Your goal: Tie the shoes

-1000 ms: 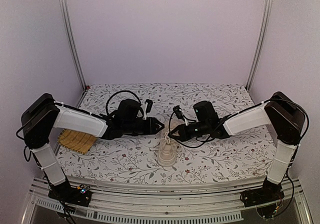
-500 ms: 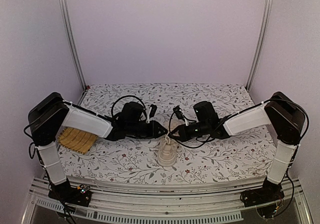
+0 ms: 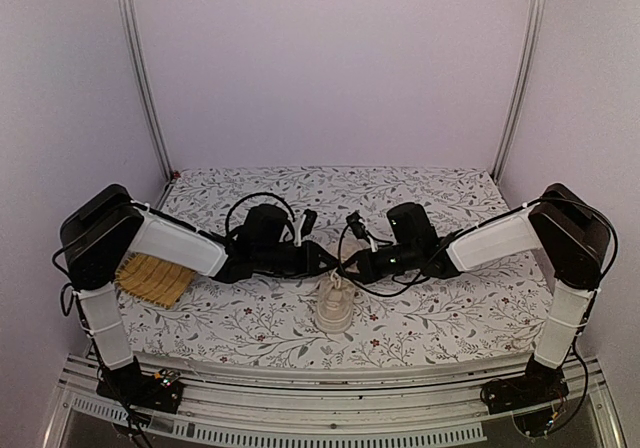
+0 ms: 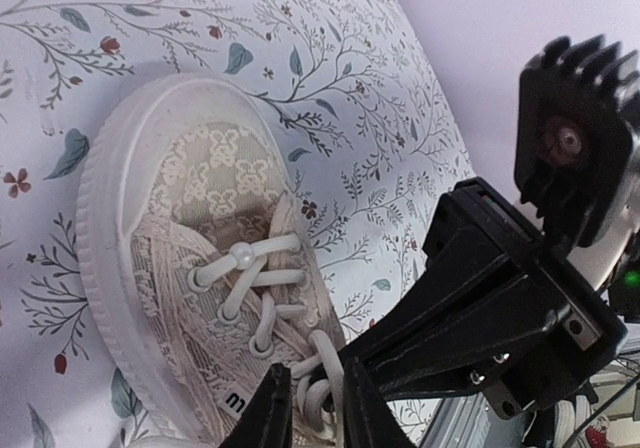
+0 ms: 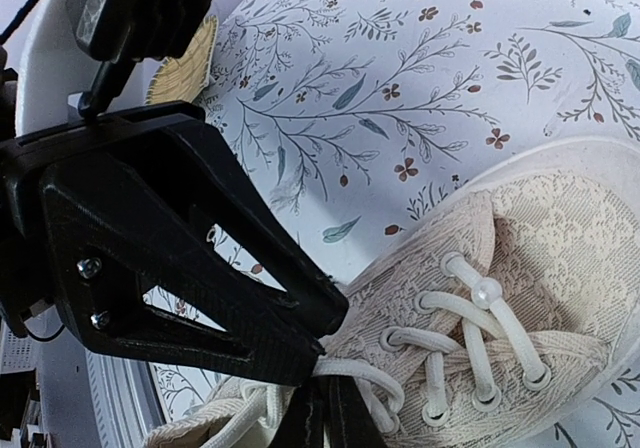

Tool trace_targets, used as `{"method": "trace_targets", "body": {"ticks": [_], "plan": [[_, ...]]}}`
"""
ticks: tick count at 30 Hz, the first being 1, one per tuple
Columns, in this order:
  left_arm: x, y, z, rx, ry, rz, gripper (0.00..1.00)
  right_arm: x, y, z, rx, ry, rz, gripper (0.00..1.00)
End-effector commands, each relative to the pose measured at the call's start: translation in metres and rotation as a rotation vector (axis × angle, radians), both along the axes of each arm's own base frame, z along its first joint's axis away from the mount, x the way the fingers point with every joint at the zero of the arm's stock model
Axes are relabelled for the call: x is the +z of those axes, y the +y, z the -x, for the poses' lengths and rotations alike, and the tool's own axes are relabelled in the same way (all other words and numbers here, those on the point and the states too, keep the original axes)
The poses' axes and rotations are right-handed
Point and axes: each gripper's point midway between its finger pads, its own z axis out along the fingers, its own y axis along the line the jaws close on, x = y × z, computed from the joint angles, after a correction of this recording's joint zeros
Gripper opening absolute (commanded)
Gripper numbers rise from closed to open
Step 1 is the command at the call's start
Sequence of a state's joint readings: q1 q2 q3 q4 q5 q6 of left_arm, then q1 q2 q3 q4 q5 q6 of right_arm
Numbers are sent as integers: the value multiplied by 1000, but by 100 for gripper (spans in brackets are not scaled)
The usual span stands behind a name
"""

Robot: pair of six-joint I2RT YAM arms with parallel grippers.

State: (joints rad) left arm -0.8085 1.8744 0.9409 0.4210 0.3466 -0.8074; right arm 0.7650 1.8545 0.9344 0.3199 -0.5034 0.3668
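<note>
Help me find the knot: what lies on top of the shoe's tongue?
Crossed laces with a pale bead. Higher up, the left gripper and right gripper cover the lace ends, so any knot is hidden.

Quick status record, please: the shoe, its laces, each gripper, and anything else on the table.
shoe: cream sneaker, upright on its sole, on the table between the two arms
laces: threaded through the eyelets; no finished bow visible
left gripper: jaws narrowly apart around a loop of the laces at the shoe's top; firm grip unclear
right gripper: jaws shut on a strand of the laces, close beside the left gripper
other: yellow mat at the table's left side, partly under the left arm
</note>
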Motion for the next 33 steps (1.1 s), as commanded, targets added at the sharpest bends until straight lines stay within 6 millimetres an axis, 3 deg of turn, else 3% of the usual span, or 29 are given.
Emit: {"method": "trace_targets", "body": {"ticks": [1, 9, 18, 24, 33], "plan": [[0, -2, -1, -10, 8, 32, 16, -3, -1, 1, -4, 0, 0, 2], [2, -3, 1, -11, 26, 73, 1, -2, -1, 1, -5, -1, -1, 2], [12, 4, -2, 39, 7, 87, 0, 4, -3, 0, -18, -17, -2, 4], [13, 9, -3, 62, 5, 91, 0, 18, -14, 3, -51, -36, -11, 33], [17, 12, -3, 84, 5, 111, 0, 42, -24, 21, -94, -93, 1, 58]]}}
